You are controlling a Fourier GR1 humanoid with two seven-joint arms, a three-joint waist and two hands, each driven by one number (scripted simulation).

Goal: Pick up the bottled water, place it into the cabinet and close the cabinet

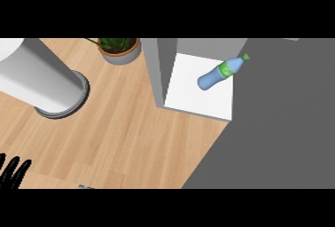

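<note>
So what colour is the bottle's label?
Green, like its cap; the bottle itself is blue. Head view.

Wooden floor (131, 133) with potted plant (119, 49), grey cylinder (39, 80), cabinet (196, 84).

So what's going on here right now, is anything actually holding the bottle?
No. The bottled water lies tilted on the white shelf of the cabinet, with no hand touching it. Only the left hand shows, at the lower left edge over the wooden floor, fingers straight and holding nothing. The right hand is out of view. A potted plant stands behind, and a grey cylinder at left.
</note>
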